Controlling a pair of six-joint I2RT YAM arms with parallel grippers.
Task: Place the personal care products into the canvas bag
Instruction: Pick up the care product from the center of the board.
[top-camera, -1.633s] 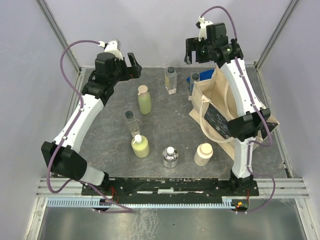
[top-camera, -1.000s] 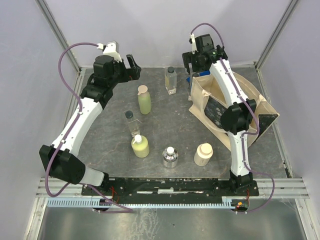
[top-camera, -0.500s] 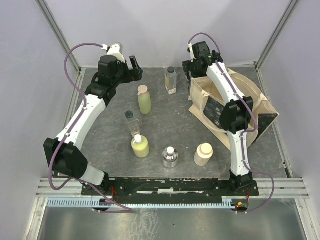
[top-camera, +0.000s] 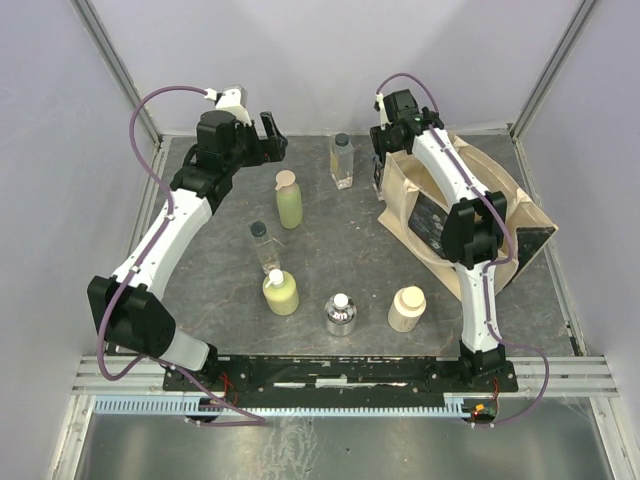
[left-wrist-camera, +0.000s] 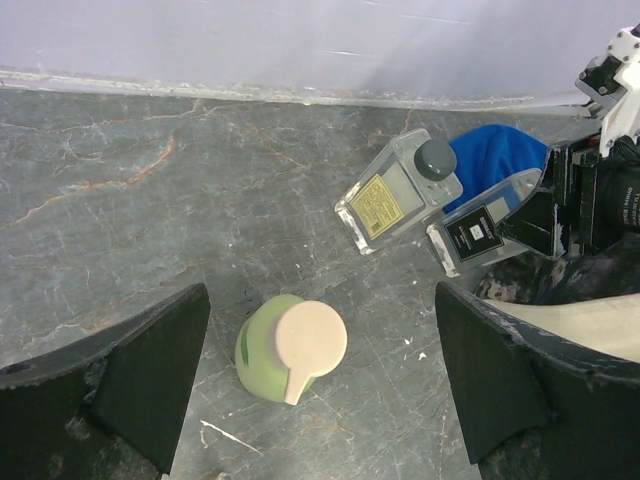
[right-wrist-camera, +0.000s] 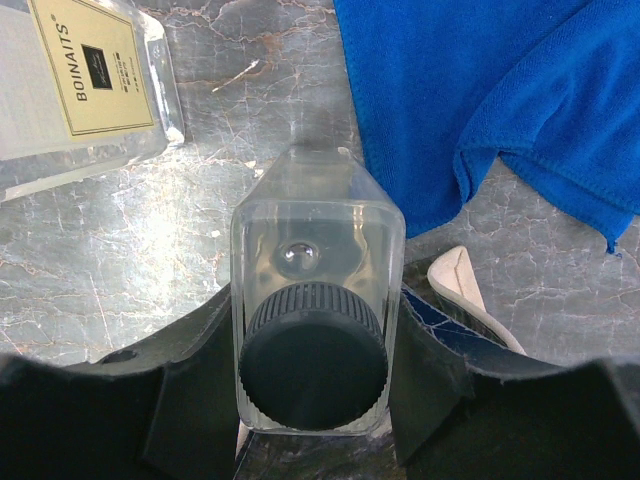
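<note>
My right gripper is down beside the canvas bag, and in the right wrist view the gripper has its jaws closed against both sides of a clear black-capped bottle. My left gripper is open, and in the left wrist view it hovers above a yellow-green bottle with a pale cap. Another clear bottle stands at the back. A third clear bottle, a yellow-green pump bottle, a silvery bottle and a beige jar stand nearer.
A blue cloth lies just behind the gripped bottle, next to the bag's back corner. A beige strap lies by my right finger. The cage's back wall is close behind both grippers.
My right arm has come down from above the bag's back corner onto the clear bottle beside it. My left gripper has shifted slightly right, still open.
</note>
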